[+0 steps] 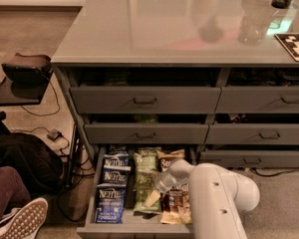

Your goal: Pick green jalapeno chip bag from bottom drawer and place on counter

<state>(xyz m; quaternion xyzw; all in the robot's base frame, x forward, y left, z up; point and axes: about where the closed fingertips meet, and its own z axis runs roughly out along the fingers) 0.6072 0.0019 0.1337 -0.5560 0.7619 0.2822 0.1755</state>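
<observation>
Flat green chip bag (142, 197) mid open bottom drawer (97, 183), claw (156, 191) above.

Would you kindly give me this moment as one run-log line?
phase: pick | gripper: down inside open bottom drawer, above green chip bag | counter: no chip bag on it

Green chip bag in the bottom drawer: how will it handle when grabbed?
Likely floppy and crushable: the green bag looks crinkled. Probably light: it's a small snack bag. Glossy film may slip; tight-packed neighbours may drag along. Gripper sits over the green bag.
</observation>
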